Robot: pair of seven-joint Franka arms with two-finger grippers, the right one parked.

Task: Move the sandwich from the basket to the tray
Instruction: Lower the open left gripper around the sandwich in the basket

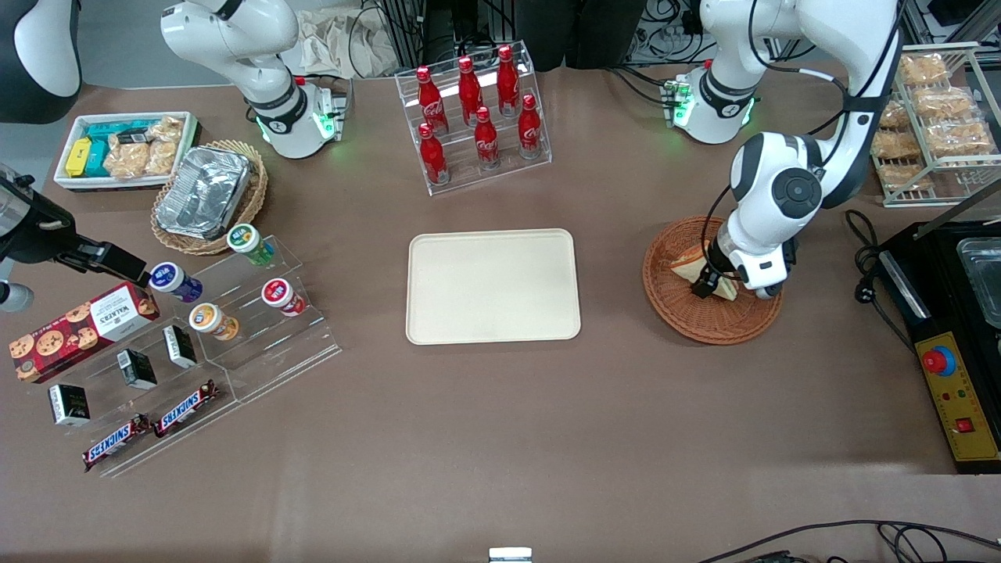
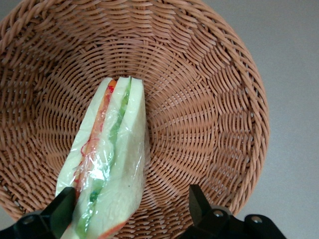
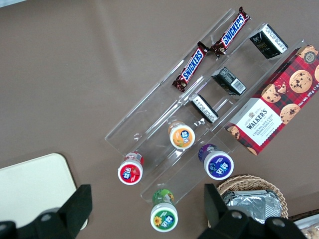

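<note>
The sandwich [image 2: 112,154], a plastic-wrapped white-bread wedge with red and green filling, lies in the reddish-brown wicker basket [image 2: 209,99]. My left gripper [image 2: 130,209] is above the basket and stands open, its fingers straddling the wide end of the sandwich. One finger [image 2: 62,211] is above the sandwich's edge; the other finger [image 2: 199,204] stands well apart over bare wicker. From the front, the gripper [image 1: 715,285] hangs over the basket [image 1: 704,332] and hides most of the sandwich [image 1: 688,262]. The cream tray [image 1: 493,285] lies bare beside the basket, toward the parked arm's end.
A clear rack of red cola bottles [image 1: 477,117] stands farther from the front camera than the tray. A black machine with a yellow control panel [image 1: 958,383] and a wire rack of snacks [image 1: 934,125] sit at the working arm's end. A cable [image 1: 860,258] lies near the basket.
</note>
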